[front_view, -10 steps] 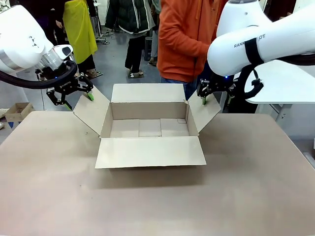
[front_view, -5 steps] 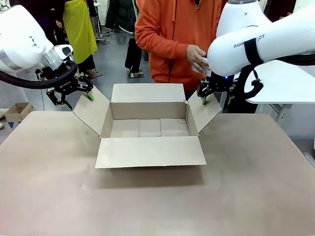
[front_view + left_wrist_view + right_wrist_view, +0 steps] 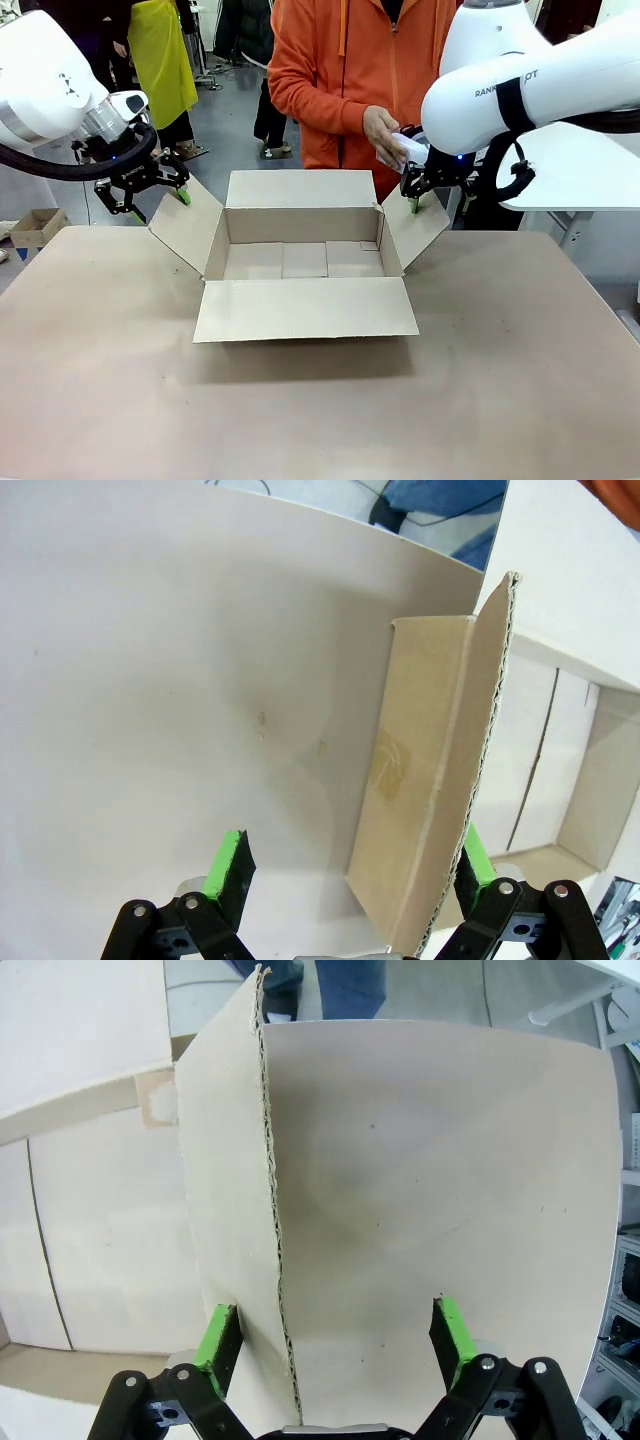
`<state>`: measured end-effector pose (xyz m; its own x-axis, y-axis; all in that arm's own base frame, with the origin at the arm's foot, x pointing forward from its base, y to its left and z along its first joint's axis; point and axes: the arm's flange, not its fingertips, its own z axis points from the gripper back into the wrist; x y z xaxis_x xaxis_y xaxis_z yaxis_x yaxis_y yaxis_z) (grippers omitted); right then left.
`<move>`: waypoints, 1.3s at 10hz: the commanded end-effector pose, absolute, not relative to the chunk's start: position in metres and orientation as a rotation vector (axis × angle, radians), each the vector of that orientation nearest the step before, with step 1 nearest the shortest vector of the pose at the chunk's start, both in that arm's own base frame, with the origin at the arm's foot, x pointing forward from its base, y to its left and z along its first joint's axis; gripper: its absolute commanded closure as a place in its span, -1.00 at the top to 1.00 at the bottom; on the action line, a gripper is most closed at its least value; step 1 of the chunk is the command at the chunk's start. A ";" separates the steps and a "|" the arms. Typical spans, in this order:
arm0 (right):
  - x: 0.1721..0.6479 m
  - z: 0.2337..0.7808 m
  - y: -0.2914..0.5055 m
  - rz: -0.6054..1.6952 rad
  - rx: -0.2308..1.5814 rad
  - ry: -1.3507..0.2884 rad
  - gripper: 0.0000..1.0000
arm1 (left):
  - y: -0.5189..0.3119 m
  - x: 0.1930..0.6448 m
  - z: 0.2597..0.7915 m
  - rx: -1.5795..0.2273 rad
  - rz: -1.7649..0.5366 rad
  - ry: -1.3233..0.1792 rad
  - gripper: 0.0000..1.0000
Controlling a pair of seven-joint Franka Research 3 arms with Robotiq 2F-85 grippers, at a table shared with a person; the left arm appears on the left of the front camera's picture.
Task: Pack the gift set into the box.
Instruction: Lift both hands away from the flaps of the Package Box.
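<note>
The box (image 3: 300, 260) stands open in the middle of the table, its inside bare and all four flaps spread. My left gripper (image 3: 160, 205) is open astride the top edge of the left flap (image 3: 440, 780), which runs close to one green finger (image 3: 476, 858). My right gripper (image 3: 432, 200) is open astride the right flap (image 3: 270, 1220), whose edge lies near its green finger (image 3: 218, 1336). A person in an orange hoodie stands behind the box holding a white item (image 3: 405, 150), just above my right gripper. The grey pouch is out of view.
A much smaller brown carton (image 3: 35, 225) sits beyond the table's left edge. A white table (image 3: 580, 170) stands at the right behind my right arm. Other people stand farther back. Bare tan tabletop (image 3: 320, 410) lies in front of the box.
The person has stepped in behind the box and brought the white item down towards its right side. Neither arm nor the box has moved.
</note>
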<state>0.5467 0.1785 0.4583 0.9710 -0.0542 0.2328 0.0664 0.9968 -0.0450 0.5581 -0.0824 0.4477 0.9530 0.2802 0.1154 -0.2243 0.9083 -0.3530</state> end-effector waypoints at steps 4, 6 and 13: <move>0.549 0.460 0.181 -0.087 -0.077 -0.242 1.00 | -0.083 0.556 0.450 -0.332 0.273 -0.173 1.00; 0.549 0.460 0.181 -0.087 -0.077 -0.242 1.00 | -0.083 0.556 0.450 -0.332 0.273 -0.173 1.00; 0.549 0.460 0.181 -0.087 -0.077 -0.242 1.00 | -0.083 0.556 0.450 -0.332 0.273 -0.173 1.00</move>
